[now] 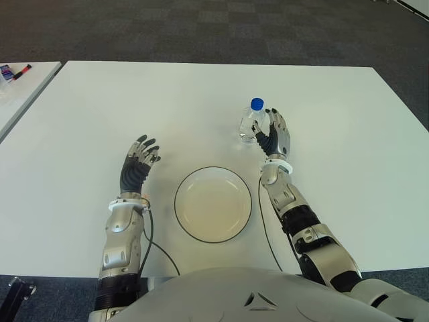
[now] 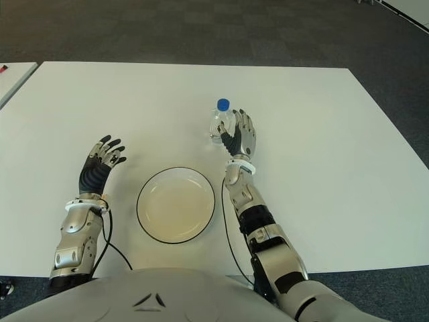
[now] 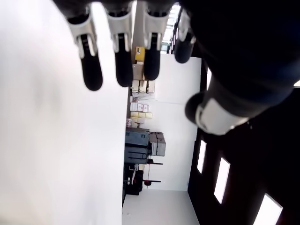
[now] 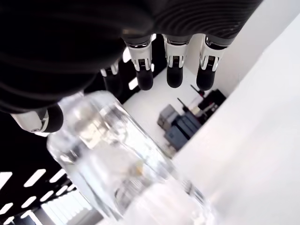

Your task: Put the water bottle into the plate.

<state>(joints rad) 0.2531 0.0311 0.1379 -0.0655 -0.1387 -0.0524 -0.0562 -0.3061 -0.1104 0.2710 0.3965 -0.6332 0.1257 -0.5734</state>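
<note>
A small clear water bottle (image 1: pixel 251 123) with a blue cap stands upright on the white table (image 1: pixel 348 147), beyond the plate and to its right. My right hand (image 1: pixel 276 134) is just right of the bottle, palm facing it and fingers extended. In the right wrist view the bottle (image 4: pixel 117 154) fills the space before the palm, with the fingertips (image 4: pixel 174 75) straight and not wrapped around it. The white plate (image 1: pixel 213 204) with a dark rim lies empty near the table's front. My left hand (image 1: pixel 139 164) shows left of the plate, fingers spread and holding nothing.
A second white table (image 1: pixel 20 90) at the far left carries a few small items (image 1: pixel 17 71). A black cable (image 1: pixel 158 249) runs from the left wrist toward the front edge. Dark carpet lies beyond the table.
</note>
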